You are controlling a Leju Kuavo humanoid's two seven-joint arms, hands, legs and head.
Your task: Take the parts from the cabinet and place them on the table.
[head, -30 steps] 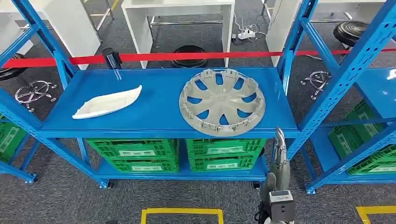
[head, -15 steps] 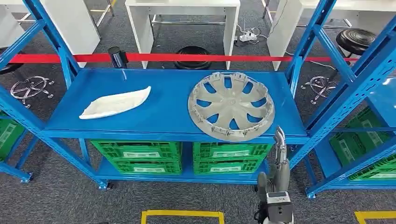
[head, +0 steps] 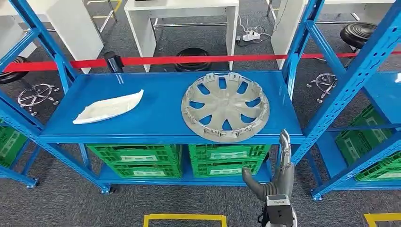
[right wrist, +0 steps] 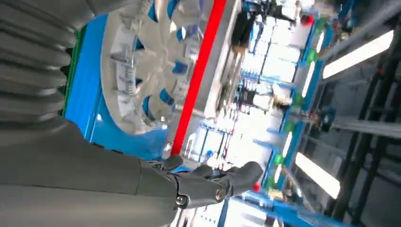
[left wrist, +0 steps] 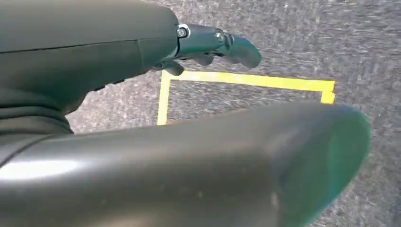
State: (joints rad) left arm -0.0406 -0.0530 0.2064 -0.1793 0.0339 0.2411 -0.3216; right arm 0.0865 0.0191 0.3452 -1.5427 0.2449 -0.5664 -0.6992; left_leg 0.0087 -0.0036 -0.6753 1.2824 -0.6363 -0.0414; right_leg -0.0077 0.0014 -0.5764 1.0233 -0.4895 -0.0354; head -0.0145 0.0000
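Blue cabinet: metal rack w/ flat blue shelf across the mid scene, angled uprights each side. Grey carpet floor below and around it.

Green crates sit on the lower level under the shelf, 2 stacks side by side; more green crates in the next bay, far right.

Red barrier tape runs left-right just behind the rack, w/ white tables and a black stool beyond.

Silver wheel cover: lies flat on the shelf, right half, inner side up, near edge reaching the shelf's front lip. Also seen close in the right wrist view.

White trim part: long, thin, curved piece lying on the shelf's left half, well apart from the wheel cover.

Right hand: raised in front of the shelf's near right edge, below the wheel cover, not touching it. Fingers straight up, thumb stuck out left, holding nothing – open.

Left hand: over carpet and yellow floor tape, fingers out, nothing in it.
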